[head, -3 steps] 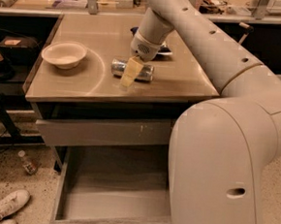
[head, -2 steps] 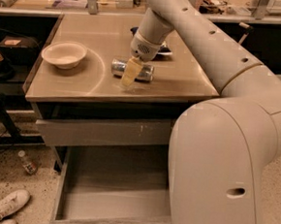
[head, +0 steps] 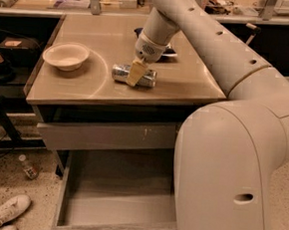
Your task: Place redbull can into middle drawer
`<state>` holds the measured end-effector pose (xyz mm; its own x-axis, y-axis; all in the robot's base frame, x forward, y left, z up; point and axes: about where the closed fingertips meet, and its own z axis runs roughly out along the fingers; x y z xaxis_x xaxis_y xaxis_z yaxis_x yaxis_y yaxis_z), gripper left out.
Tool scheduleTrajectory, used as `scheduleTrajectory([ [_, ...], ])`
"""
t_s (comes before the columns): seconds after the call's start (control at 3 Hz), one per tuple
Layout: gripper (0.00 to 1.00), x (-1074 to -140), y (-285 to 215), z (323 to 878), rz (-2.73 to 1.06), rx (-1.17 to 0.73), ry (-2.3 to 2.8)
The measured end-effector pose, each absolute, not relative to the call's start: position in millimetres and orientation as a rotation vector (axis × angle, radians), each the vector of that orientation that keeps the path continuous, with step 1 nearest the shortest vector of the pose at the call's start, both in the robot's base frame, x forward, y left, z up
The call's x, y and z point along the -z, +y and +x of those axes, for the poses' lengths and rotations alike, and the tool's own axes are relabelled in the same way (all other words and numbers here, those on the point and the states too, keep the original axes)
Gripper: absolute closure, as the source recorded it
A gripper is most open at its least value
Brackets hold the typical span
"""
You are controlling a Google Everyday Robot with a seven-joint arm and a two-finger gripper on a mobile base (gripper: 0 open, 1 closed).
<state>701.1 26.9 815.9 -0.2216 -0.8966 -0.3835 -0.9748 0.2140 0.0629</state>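
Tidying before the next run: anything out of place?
The redbull can lies on its side under the gripper. A small bottle and a shoe lie on the floor left of the open middle drawer.

gripper [head: 135, 77] at redbull can [head: 120, 72] on tabletop [head: 187, 85]

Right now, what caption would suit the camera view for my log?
Gripper at the redbull can lying on the tabletop, white bowl nearby, middle drawer open below.
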Motion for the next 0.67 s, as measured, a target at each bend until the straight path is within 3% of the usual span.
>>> scheduleTrajectory([
  [0.33, 1.00, -815.9, 26.9, 701.1, -1.768, -0.426, 2.226],
  [0.67, 1.00, -817.7, 27.2, 701.0, -1.768, -0.424, 2.223],
])
